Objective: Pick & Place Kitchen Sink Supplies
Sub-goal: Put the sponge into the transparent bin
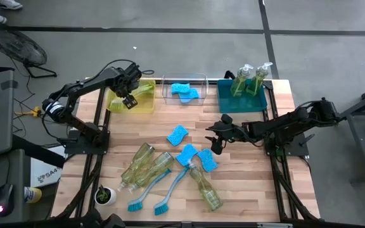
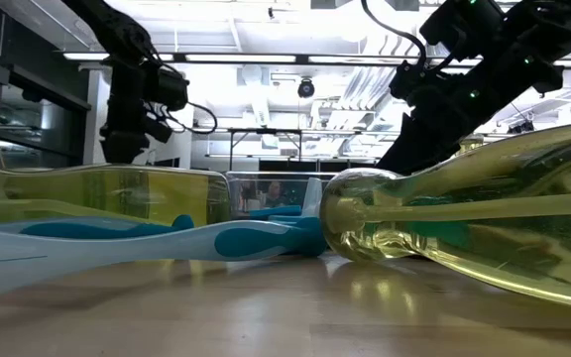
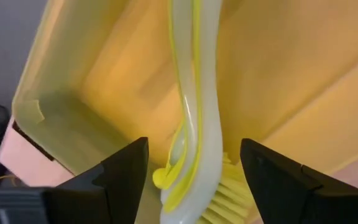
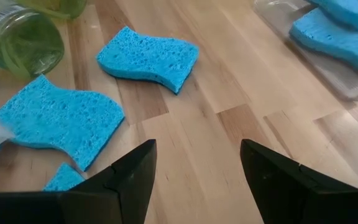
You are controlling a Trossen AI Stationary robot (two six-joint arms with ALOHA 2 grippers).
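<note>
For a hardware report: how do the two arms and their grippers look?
Both arms are black, jointed, with black cables along them. The left arm has a white band near its base. The left gripper and right gripper each show two flat, dark, angular fingers.

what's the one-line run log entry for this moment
left hand: open over yellow-green long-handled dish brush in yellow rectangular bin | right hand: open, empty above wooden table | nearest: light-blue wavy-edged sponge

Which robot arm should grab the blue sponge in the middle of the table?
The right. Its open tool hovers empty beside the sponge, while the left tool is over the yellow bin with a brush.
</note>
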